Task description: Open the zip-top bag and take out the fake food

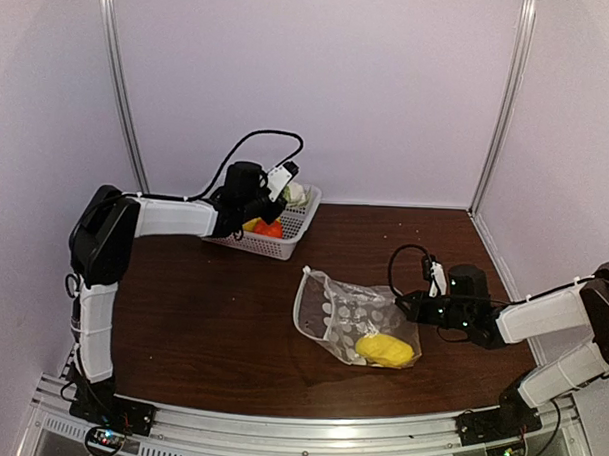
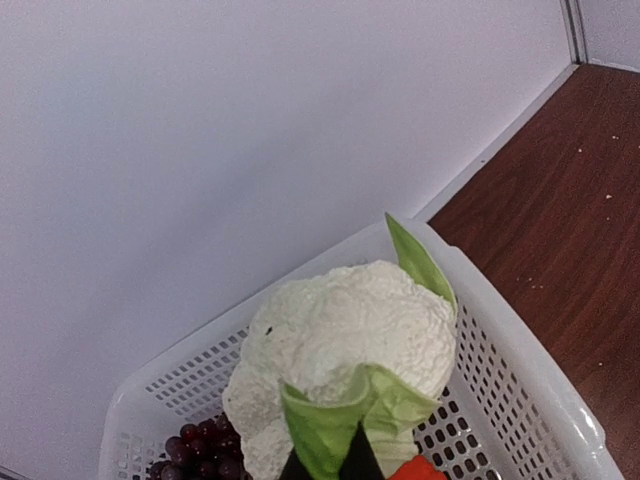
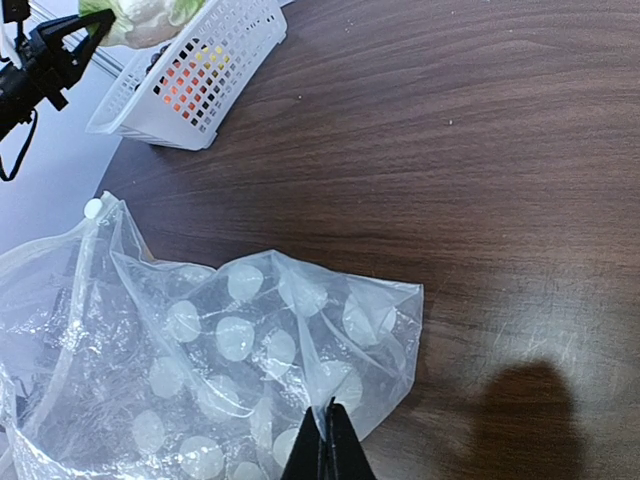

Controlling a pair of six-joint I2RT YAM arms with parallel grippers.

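We see the zip-top bag (image 1: 343, 314) lying crumpled on the desk (image 1: 201, 314), right of centre and close to the basket (image 1: 284, 242). A yellow piece (image 1: 385, 349) of fake food sits inside the bag at its near end. Our right hand (image 3: 328, 438) is closed, its fingertips pinched tight on the bag's edge on the side nearest that arm.

At the far left of the desk, the white lattice basket stands against the back wall. Our left hand (image 2: 330, 462) is closed on the green leaf of the white lumpy piece (image 2: 345, 335), holding it over the basket. Below it in the basket lie a dark purple grape bunch (image 2: 195, 450) and a red piece (image 2: 425, 470).
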